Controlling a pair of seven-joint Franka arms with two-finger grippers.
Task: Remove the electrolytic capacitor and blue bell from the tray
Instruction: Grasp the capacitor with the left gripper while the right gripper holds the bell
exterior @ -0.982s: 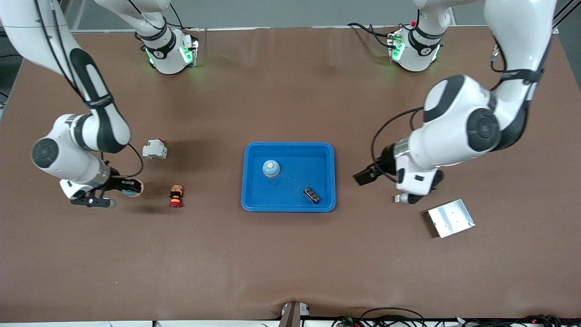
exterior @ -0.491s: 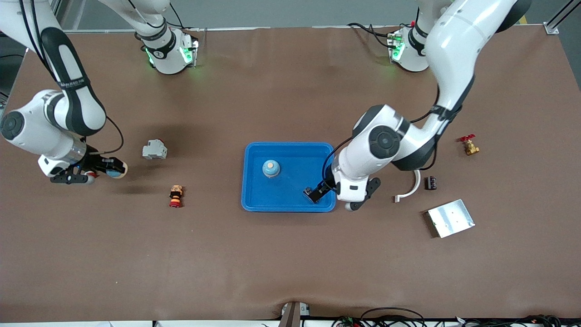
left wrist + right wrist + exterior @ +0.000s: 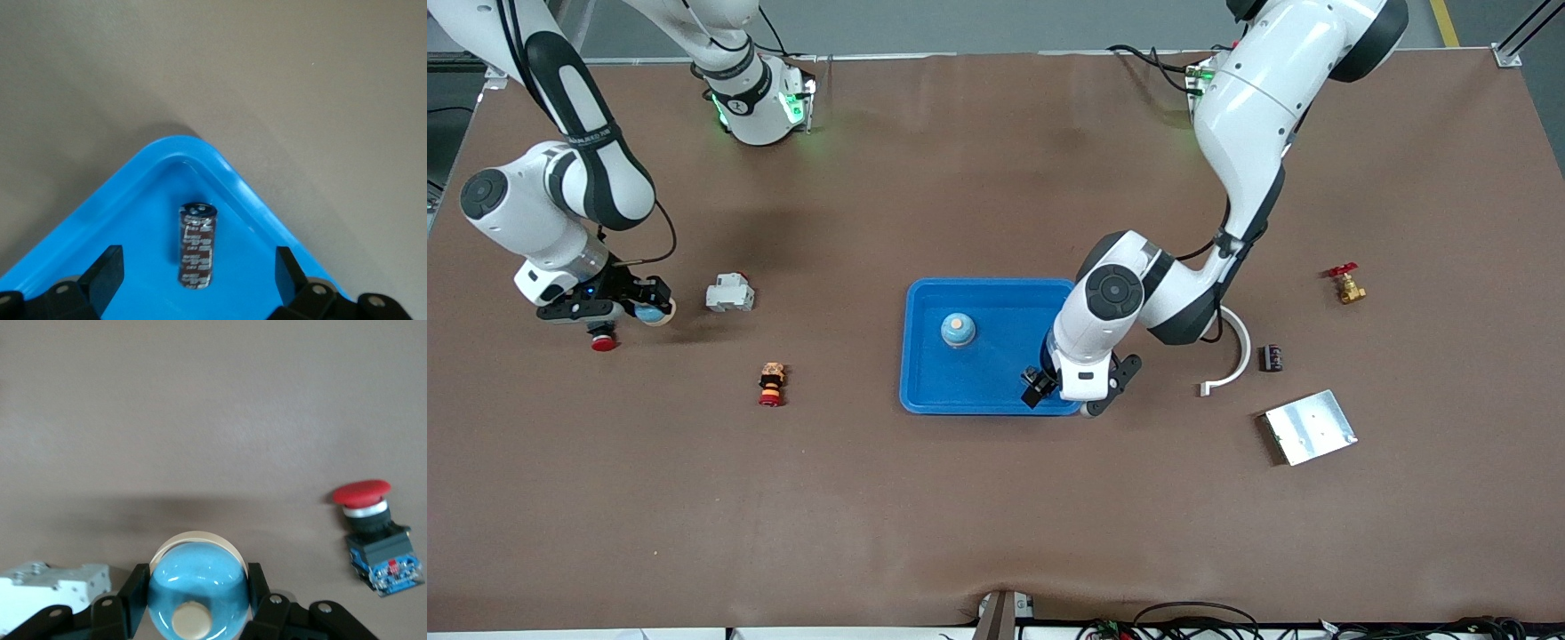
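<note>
Black cylindrical electrolytic capacitor in the bright-blue plastic tray

We see our left claw spread apart, straddling it; its long axis runs between the fingers. Our right claw clamps a blue bell.

Blue tray mid-bench. Dark capacitor lying flat in tray corner. One blue bell upright in tray; another bell gripped, off tray.
</note>
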